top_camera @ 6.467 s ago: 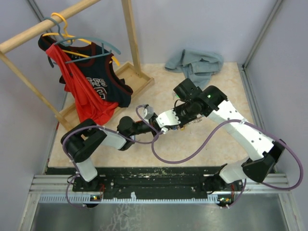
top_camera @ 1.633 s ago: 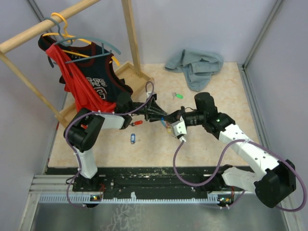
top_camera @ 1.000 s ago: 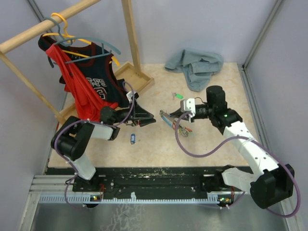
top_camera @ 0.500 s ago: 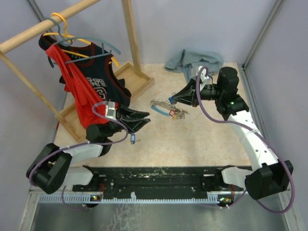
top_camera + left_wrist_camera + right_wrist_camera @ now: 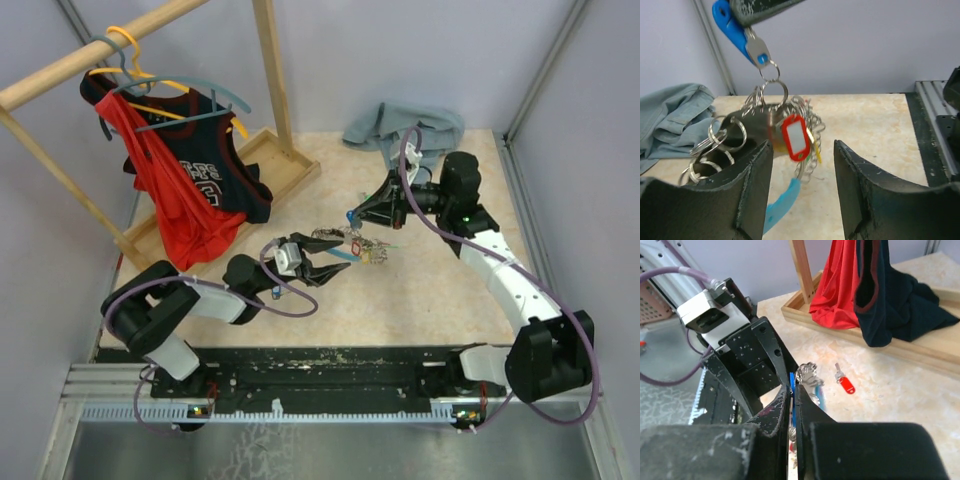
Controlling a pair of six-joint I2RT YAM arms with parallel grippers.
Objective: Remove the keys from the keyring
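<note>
Thin silvery keyring [image 5: 365, 247] hung for stripping.
Right gripper [image 5: 352, 214] clenches blue-tagged key [image 5: 757, 50], centre frame; left gripper [image 5: 802, 150] released, just beside.

Top view: dark sleeveless jersey [image 5: 225, 180] hanging on the wooden rack [image 5: 270, 70], white block lettering across the chest. Only the tail end reads: "ARS"; the letters before it are covered by the red garment [image 5: 170, 195] hanging in front. Under the lettering is a large white numeral. Its right-hand digit looks like "6", the rest is covered too. Right wrist view: same jersey from another side, no print legible there. Left wrist view: red plastic tag [image 5: 796, 137] in the bunch of keys [image 5: 765, 117], white label window, motion-blurred, writing cannot be told. Blue tag [image 5: 729, 24] above it: too little in frame to tell.
</note>
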